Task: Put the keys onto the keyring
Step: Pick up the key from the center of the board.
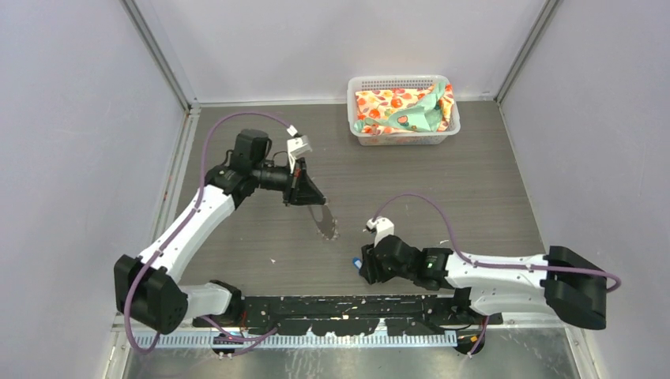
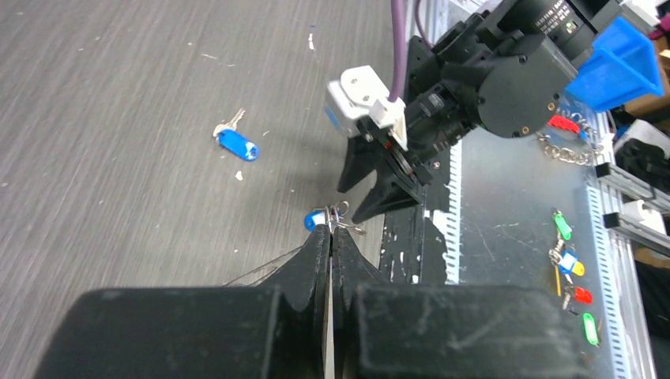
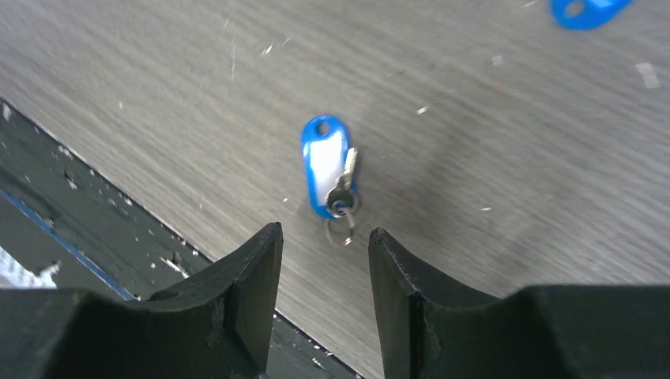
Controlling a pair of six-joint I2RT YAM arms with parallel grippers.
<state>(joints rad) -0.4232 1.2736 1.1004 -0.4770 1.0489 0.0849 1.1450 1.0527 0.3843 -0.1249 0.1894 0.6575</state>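
My left gripper (image 2: 330, 230) is shut on the keyring (image 1: 324, 221), a thin silvery wire loop that hangs from the fingers over the table's middle. In the left wrist view its wire shows edge-on between the jaws and as a faint arc (image 2: 265, 270) to the left. One key (image 3: 325, 166), blue head with a short silver blade and a small ring, lies flat on the table just beyond my right gripper (image 3: 324, 237). That gripper is open, with nothing between its fingers. A second blue key (image 2: 237, 144) lies apart on the table and also shows as a blue key head (image 3: 589, 9).
A white basket (image 1: 399, 80) holding patterned cloth stands at the back right. A black strip (image 3: 95, 205) runs along the table's near edge, close to the first key. Several coloured key tags (image 2: 570, 264) lie on the metal ledge beyond it.
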